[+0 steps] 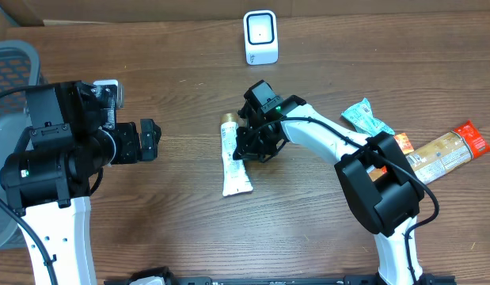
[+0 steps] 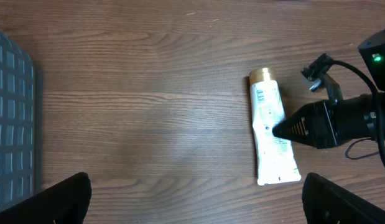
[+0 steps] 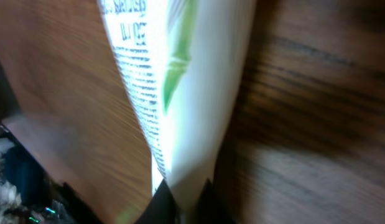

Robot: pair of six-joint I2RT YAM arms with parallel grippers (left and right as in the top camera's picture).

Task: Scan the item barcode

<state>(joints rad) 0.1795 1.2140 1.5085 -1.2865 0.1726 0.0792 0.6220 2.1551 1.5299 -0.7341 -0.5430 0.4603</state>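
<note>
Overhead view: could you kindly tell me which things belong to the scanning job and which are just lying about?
For the job:
- white tube, pinched by the right gripper
- white scanner at the far edge

Lying about:
- teal packet
- long snack wrapper

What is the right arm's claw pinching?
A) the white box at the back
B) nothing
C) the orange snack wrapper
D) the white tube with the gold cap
D: the right gripper is shut on the edge of the white tube, mid-table.
</note>
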